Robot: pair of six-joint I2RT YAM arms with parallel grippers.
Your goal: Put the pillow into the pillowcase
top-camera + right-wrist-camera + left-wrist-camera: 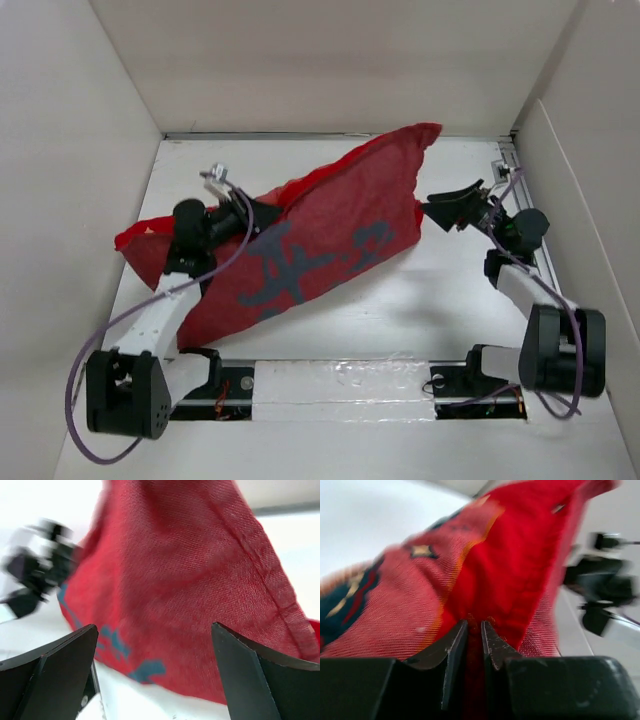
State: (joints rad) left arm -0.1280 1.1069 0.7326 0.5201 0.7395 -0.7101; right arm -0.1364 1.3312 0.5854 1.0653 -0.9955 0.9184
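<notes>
The red pillowcase (320, 235) is held up, bulging and slanted, above the table, its upper right corner lifted toward the back wall. Dark printed characters show on its top. No pillow shows in any view. My left gripper (262, 212) is at the case's left part. In the left wrist view its jaws (475, 625) stand nearly together with a fold of red pillowcase (505, 565) pinched between them. My right gripper (432, 212) hangs just off the case's right edge. In the right wrist view it (154, 626) is wide open, with the pillowcase (190, 590) in front of it and nothing between its fingers.
White walls (330, 60) close the table (440, 290) in at the back and both sides. A metal rail (340, 380) runs along the near edge between the arm bases. The right arm (600, 590) shows blurred beyond the cloth in the left wrist view.
</notes>
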